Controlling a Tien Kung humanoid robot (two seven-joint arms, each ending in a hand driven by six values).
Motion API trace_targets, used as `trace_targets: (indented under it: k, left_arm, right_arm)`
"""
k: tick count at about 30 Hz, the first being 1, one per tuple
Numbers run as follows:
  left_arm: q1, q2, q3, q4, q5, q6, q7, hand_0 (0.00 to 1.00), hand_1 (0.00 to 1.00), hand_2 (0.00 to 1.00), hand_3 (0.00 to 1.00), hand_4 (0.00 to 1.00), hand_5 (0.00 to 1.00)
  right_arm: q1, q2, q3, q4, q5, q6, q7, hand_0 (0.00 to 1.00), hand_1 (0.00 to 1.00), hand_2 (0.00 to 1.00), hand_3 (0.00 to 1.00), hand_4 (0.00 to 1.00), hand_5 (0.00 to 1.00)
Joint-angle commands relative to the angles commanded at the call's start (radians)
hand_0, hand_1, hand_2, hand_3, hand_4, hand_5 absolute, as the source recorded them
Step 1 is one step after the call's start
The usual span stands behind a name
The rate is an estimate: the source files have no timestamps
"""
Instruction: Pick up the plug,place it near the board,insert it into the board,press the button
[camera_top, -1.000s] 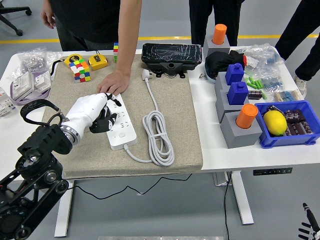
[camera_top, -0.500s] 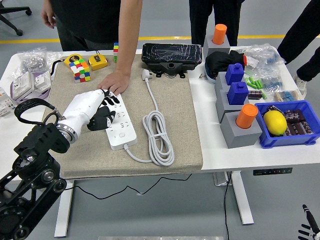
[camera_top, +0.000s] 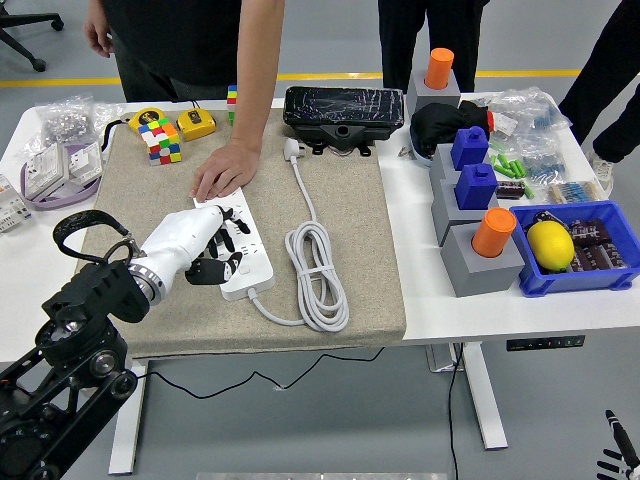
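The white power strip (camera_top: 247, 262) lies on the beige mat, running from the centre-left toward the near edge. Its white plug (camera_top: 292, 150) rests unplugged at the mat's far side, and the white cable (camera_top: 318, 275) is coiled to the right of the strip. My left hand (camera_top: 212, 255), white with black fingers, sits over the strip's left side with the fingers curled down onto it, holding nothing. A person's hand (camera_top: 226, 168) presses on the strip's far end. My right hand (camera_top: 610, 458) hangs low at the bottom right corner, fingers relaxed.
A black box (camera_top: 344, 110) stands behind the plug. Grey blocks with blue and orange pegs (camera_top: 478, 235) and a blue bin with a lemon (camera_top: 551, 245) fill the right side. Cube puzzles (camera_top: 160, 140), a yellow tape measure (camera_top: 196, 124) and bagged parts (camera_top: 62, 165) lie at the left.
My left hand has slid toward the near end of the strip and its fingers now lie lower on it. The person's hand, plug and cable stay put.
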Motion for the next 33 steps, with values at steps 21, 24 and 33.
trace_targets:
  k: [21,24,33]
  left_arm:
    - [-0.012,0.004,0.025,0.044,-0.016,-0.097,0.029,0.152,0.006,0.126,0.74,0.492,0.002]
    - [-0.013,0.004,0.028,0.051,-0.022,-0.109,0.033,0.151,0.005,0.124,0.678,0.494,0.002]
    - [-0.014,0.0,0.032,0.074,-0.026,-0.102,0.029,0.151,0.004,0.123,0.697,0.485,0.002]
  right_arm:
    - [0.007,-0.002,0.002,0.0,0.002,-0.001,0.003,0.799,0.753,0.746,0.81,0.998,0.998]
    - [0.006,-0.002,0.003,0.0,0.002,-0.001,0.002,0.799,0.753,0.747,0.81,0.998,0.998]
    - [0.005,-0.002,0.007,0.0,-0.002,-0.001,0.002,0.799,0.753,0.747,0.809,0.998,0.998]
